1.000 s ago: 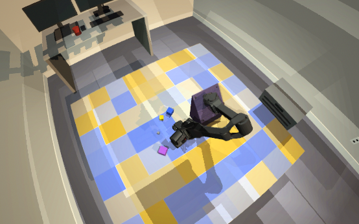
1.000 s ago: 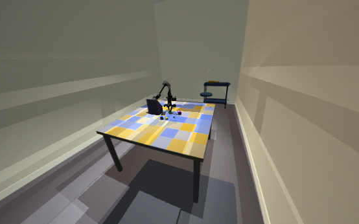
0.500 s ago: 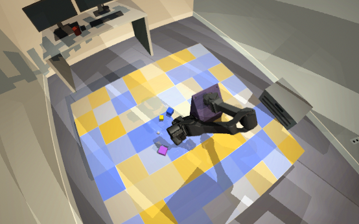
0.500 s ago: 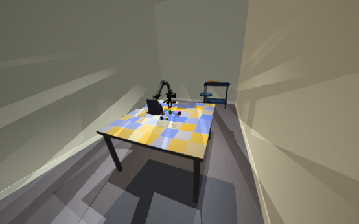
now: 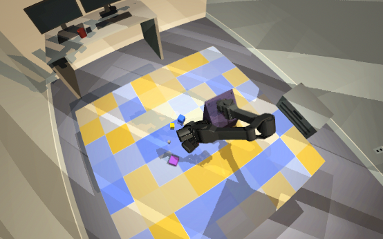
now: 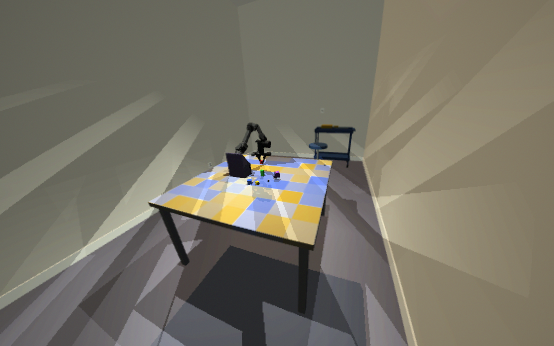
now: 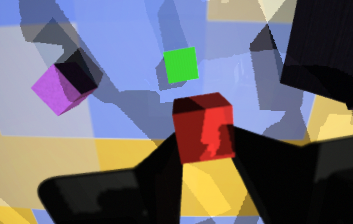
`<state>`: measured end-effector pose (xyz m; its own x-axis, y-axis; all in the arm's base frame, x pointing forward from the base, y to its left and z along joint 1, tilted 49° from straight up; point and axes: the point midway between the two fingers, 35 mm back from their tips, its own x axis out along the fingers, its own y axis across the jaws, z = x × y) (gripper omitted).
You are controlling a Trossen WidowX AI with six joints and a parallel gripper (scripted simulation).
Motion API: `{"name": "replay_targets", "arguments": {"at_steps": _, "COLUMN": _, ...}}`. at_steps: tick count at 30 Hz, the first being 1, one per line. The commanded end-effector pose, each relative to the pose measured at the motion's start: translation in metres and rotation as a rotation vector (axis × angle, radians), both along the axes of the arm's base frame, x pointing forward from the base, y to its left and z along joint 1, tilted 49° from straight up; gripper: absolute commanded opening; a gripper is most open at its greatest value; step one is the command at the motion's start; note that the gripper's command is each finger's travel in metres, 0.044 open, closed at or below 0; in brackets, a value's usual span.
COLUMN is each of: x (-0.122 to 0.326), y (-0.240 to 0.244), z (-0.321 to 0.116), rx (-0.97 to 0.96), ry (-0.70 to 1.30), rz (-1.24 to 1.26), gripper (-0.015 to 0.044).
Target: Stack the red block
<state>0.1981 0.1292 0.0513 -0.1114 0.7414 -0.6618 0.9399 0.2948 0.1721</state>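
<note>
Red block lifted, tower not yet topped

The fingers pinch the red block (image 7: 203,127) above the tabletop (image 7: 127,30); placing it on the green tower (image 7: 181,65) remains.

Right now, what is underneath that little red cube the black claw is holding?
Below the lifted red cube, gripped by the black claw, lies yellow-and-blue checkered tabletop. The green tower's top sits ahead, not beneath. The cube's underside is hidden.

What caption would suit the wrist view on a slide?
End effector holds the red block aloft, with the green tower and a purple block below.
</note>
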Motion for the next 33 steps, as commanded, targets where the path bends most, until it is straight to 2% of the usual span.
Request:
{"name": "replay_targets", "arguments": {"at_steps": 1, "x": 0.002, "y": -0.003, "z": 0.000, "rx": 0.003, "ry": -0.004, "rz": 0.001, "gripper": 0.0000}}
{"name": "replay_targets", "arguments": {"at_steps": 15, "x": 0.020, "y": -0.025, "z": -0.029, "rx": 0.002, "ry": -0.005, "rz": 0.001, "gripper": 0.0000}}
{"name": "replay_targets", "arguments": {"at_steps": 33, "x": 0.010, "y": 0.016, "z": -0.050, "rx": 0.003, "ry": -0.004, "rz": 0.001, "gripper": 0.0000}}
